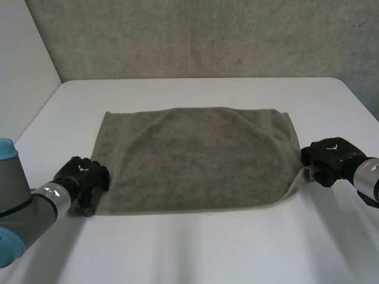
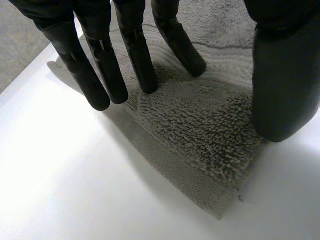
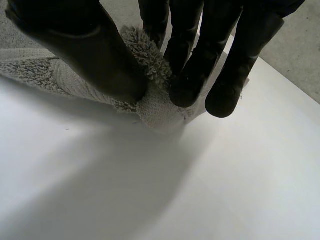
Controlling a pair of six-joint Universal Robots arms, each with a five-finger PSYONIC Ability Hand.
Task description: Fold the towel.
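- The towel (image 1: 195,160) lies spread flat on the white surface (image 1: 195,254), one long edge nearest the robot.
- The right hand (image 1: 328,157) clamps the bunched near-right corner between thumb and fingers, probably to lift it for the fold.
- The left hand (image 1: 86,177) is released: its straight fingers (image 2: 95,80) straddle the flat near-left corner, apparently poised to pinch it.

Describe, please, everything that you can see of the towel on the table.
The towel is grey-brown terry with a looped pile and a flatter woven band near its short ends. It lies spread almost flat on the white table, long side facing the robot. The left hand has straight fingers at its near left corner, some touching it. The right hand pinches its near right corner between thumb and fingers, bunching it slightly.
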